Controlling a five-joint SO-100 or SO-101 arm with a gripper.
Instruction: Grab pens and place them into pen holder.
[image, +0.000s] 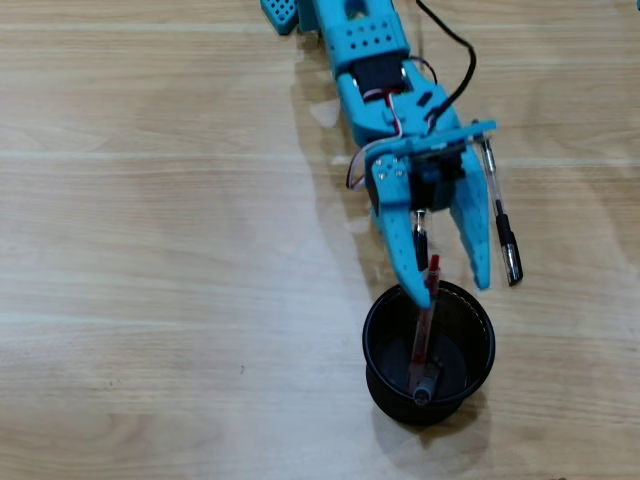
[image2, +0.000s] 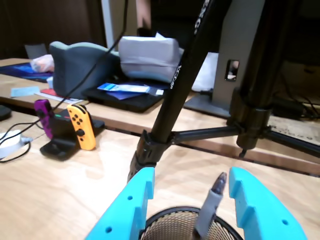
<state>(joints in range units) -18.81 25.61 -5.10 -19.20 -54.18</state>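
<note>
The blue two-finger tool (image: 455, 285) hangs open above the round black mesh pen holder (image: 382, 352); the clear black-capped pen (image: 502, 225) lies just beside it, lengthwise along its right finger.

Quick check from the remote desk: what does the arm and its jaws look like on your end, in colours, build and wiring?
The arm is bright turquoise plastic, its upper panels dotted with small round holes. Black servo blocks sit in the wrist, with red and white wires looping beside them and a black cable trailing off. The gripper has two long, tapering turquoise jaws with small holes along them, seen in both views.
</note>
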